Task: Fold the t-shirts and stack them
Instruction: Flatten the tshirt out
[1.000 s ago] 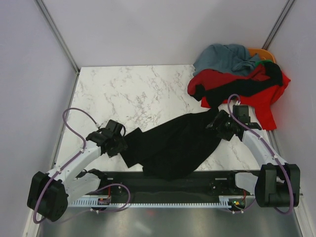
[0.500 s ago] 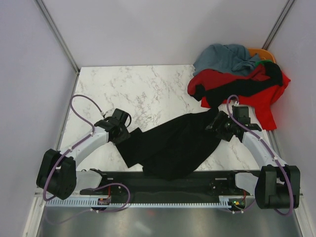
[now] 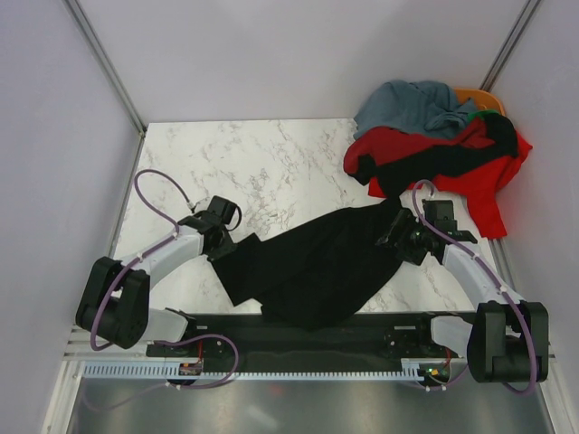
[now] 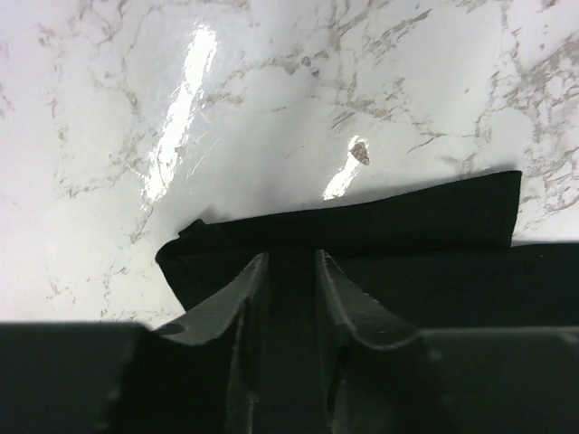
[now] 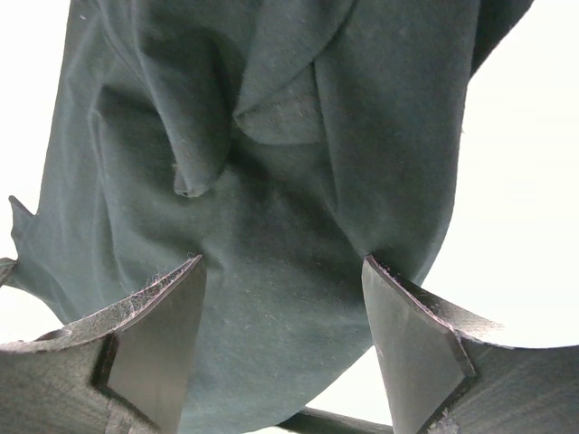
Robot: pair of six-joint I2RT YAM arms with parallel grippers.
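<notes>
A black t-shirt (image 3: 312, 267) lies crumpled in a slant across the near part of the marble table (image 3: 253, 163). My left gripper (image 3: 226, 246) is at its left end. In the left wrist view the gripper (image 4: 291, 255) straddles the hemmed edge of the shirt (image 4: 416, 217), jaws drawn narrow with a visible gap and dark cloth in it. My right gripper (image 3: 398, 237) is at the shirt's right end. In the right wrist view it (image 5: 282, 260) stands wide open over bunched cloth (image 5: 271, 136). Other t-shirts are piled at the far right: red (image 3: 479, 190), grey-blue (image 3: 412, 104), black (image 3: 434, 163).
An orange (image 3: 484, 95) basket's rim and a bit of green (image 3: 477, 116) cloth show behind the pile. White walls close in the table at left, back and right. A black rail (image 3: 298, 366) with both arm bases runs along the near edge, and the shirt's lower fold hangs onto it.
The left arm swung in toward the shirt's left end, and its jaws narrowed over the hem. The right arm and the shirt have hardly moved.
</notes>
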